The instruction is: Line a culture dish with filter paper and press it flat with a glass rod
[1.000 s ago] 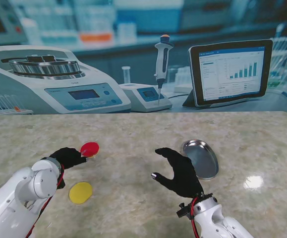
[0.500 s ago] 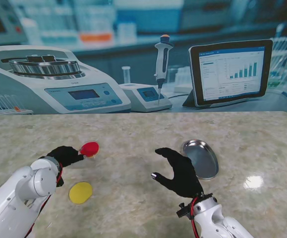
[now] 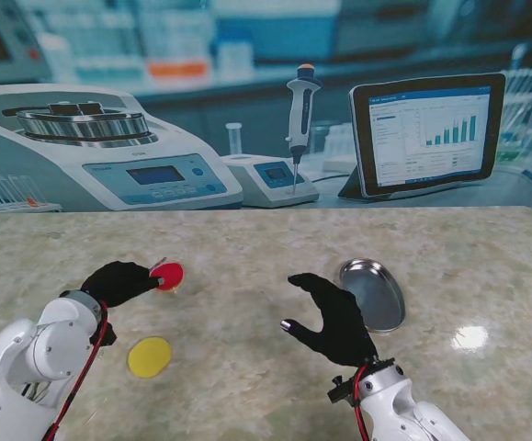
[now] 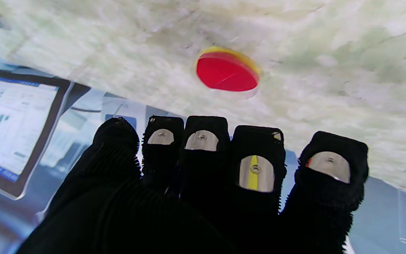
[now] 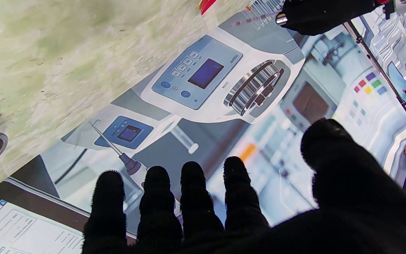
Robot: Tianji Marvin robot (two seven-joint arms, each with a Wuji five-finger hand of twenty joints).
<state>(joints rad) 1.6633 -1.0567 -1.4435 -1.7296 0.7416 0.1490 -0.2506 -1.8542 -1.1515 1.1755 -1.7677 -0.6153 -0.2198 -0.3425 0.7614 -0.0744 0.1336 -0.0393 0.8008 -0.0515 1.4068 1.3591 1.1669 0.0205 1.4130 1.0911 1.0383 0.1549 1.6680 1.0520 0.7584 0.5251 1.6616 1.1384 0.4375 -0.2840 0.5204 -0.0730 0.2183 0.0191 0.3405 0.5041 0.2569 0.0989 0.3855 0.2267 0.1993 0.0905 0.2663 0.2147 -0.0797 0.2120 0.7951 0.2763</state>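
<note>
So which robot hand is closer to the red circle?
Left. The left hand has its fingers right beside the red circle. The right hand is far off, next to the metal dish.

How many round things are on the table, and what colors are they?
Red disc: 1
Yellow disc: 1
Silver metal dish: 1
Total: 3

A pale green marbled table top meets a printed laboratory backdrop, where a tablet shows bar charts; just left of the tablet stands a pipette, and farther left a large centrifuge
</note>
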